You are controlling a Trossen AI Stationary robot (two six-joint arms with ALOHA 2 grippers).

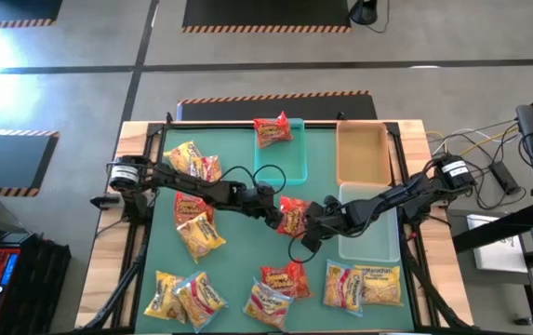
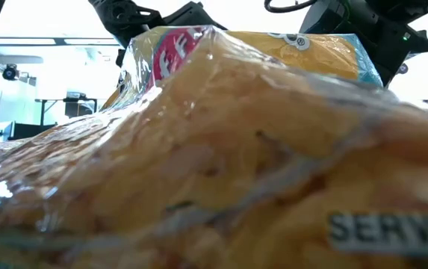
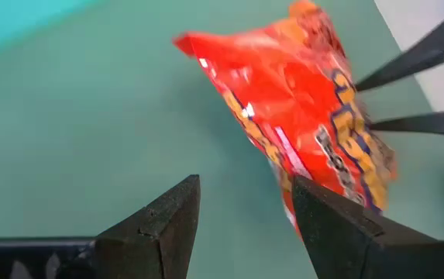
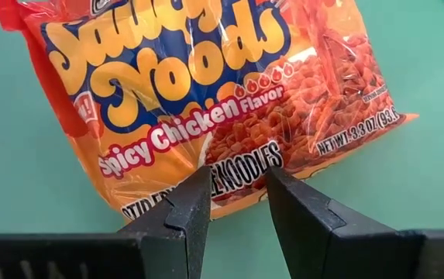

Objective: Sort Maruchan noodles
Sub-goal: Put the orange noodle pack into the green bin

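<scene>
**A:** So the one in play is the red crinkly plastic Spicy Chicken ramen packet (image 1: 292, 215), mid-counter on the green mat, just below the teal rectangular tray (image 1: 280, 149). Both arms meet on it. The right gripper (image 4: 237, 203) looks to me like it's resting at the packet's edge with its fingers part open; the print runs right under the tips. In the left wrist view you can see those two thin dark fingers (image 3: 419, 124) standing apart at the far side of the packet.

**B:** And the left gripper (image 3: 245, 209)? Fingers spread, nothing between them. The packet sits just ahead and off to one side of that gap, tilted, long axis slanting away from the fingers. So it's closer to a right-arm grip than to a clean left-arm grab, I'd say.

**A:** Agreed. Looks like a handover or a two-arm straighten, can't tell which.

**B:** Trays: the teal one has one red packet (image 1: 273, 130) lying on its top edge. The tan rectangular tray (image 1: 362, 154) looks empty, and so does the clear rectangular tray (image 1: 378, 244) below it.

**A:** The rest of the yellow and orange packets (image 1: 196, 228) are scattered loose on the left and along the near edge. Sorting's barely started, I reckon.
</scene>
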